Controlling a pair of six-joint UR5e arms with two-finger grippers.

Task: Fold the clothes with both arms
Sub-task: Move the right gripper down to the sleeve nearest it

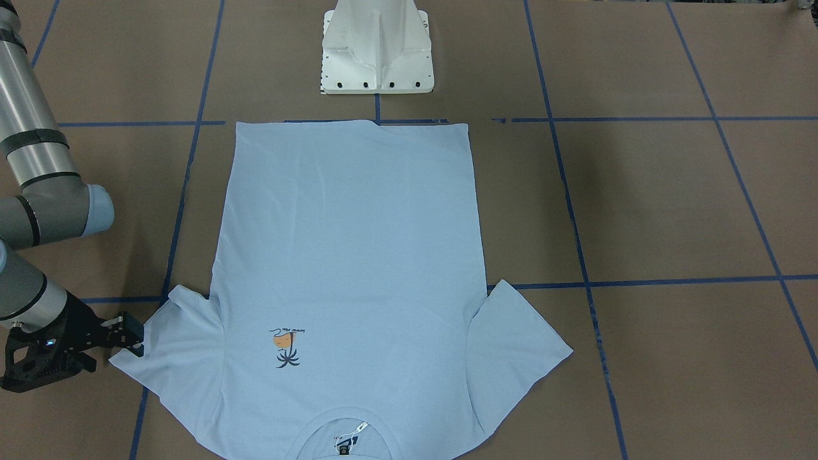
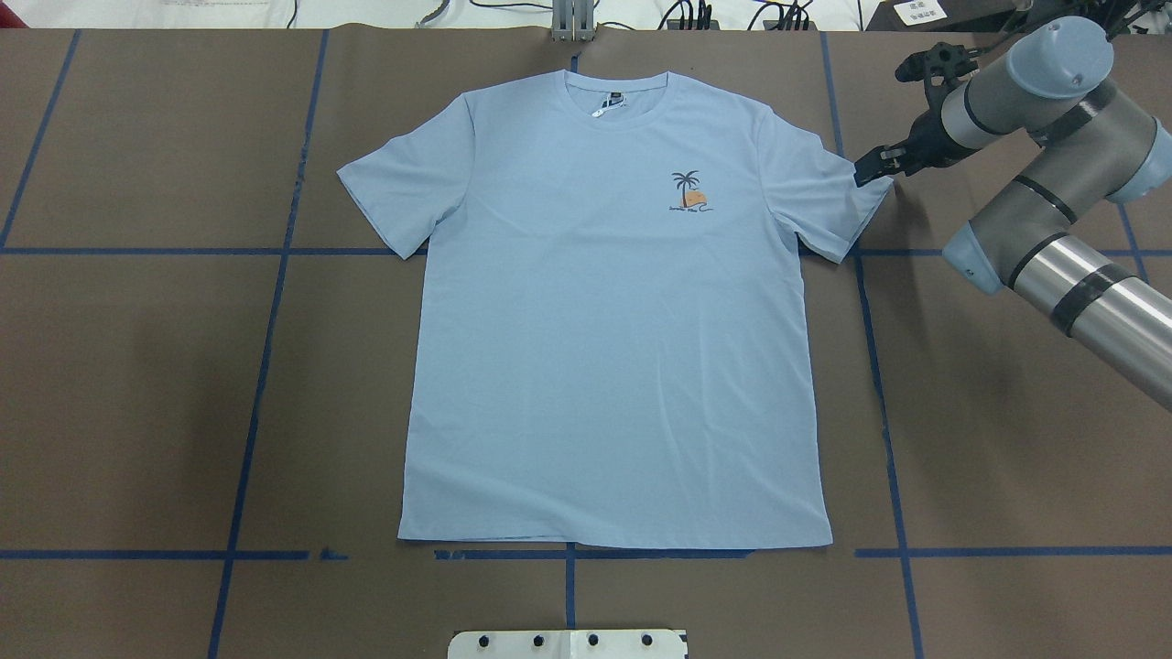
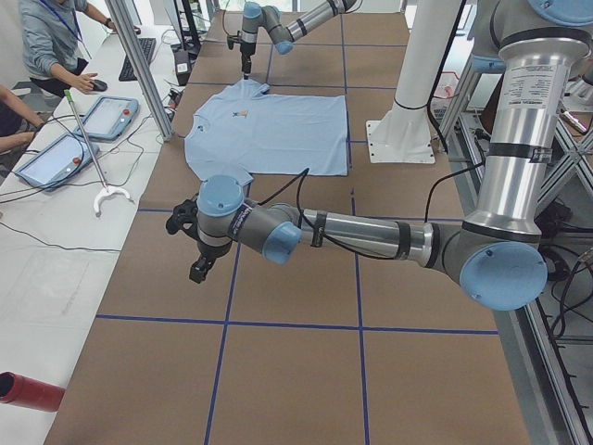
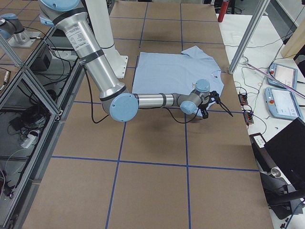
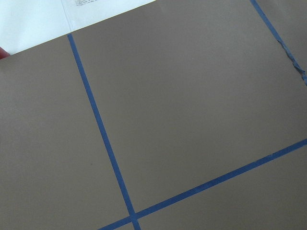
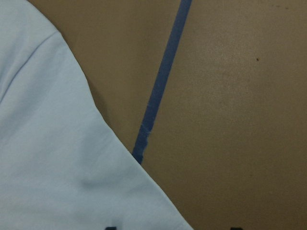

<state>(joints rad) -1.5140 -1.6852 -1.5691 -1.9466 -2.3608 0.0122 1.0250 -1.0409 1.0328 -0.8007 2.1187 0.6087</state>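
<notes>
Now the light blue T-shirt [image 2: 604, 320] lies flat and face up in the middle of the brown table [image 2: 137, 366]. Its neck is on the side far from the robot. Its bottom edge is near the white base [image 1: 377, 51]. Both short sleeves are spread out to the sides. The little palm-tree print [image 2: 689, 192] shows on the chest, and a small neck label [image 2: 606, 107] sits inside the collar. Blue tape lines [image 2: 265, 366] cross the table in big squares.

The right gripper [image 2: 865, 170] is down low at the outer tip of the sleeve [image 2: 824, 183] on the robot's right side. Its two black fingers are apart. In the right wrist view, one dark finger tip is over the cloth and the other is over bare table. I cannot tell if they touch the cloth.

The left gripper [image 3: 197, 272] hangs over bare table, well apart from the shirt. It shows only in a side view, so I cannot tell if its fingers are apart or together. Its wrist camera sees mostly brown table and tape.
</notes>
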